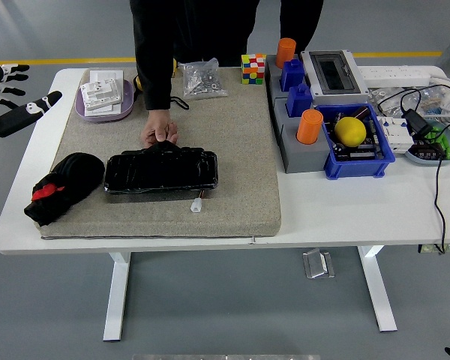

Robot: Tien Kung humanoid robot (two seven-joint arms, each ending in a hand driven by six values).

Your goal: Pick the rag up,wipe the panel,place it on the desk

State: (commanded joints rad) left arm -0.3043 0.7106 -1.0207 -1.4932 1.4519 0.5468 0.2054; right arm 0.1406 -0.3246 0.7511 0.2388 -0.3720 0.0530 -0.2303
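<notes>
White table (345, 202) on grey floor, tan mat (240, 150), left hand (7, 101) off table's left edge, fingers spread, empty

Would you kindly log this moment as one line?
left hand: open, off table's left edge | rag: untouched on mat | panel: person's hand steadies it

A: We can't read any text anywhere here. Closest candidate is the white boxes (103, 93) on the lilac oval tray (86, 109) — there's faint print on them, but too small for us to make out.

B: Agreed. We also checked the grey electrical enclosure with the dark window (334, 72) and the white power strip (394, 75): no legible label, brand or number. The glossy black panel (161, 170) shows only reflections to us.
</notes>
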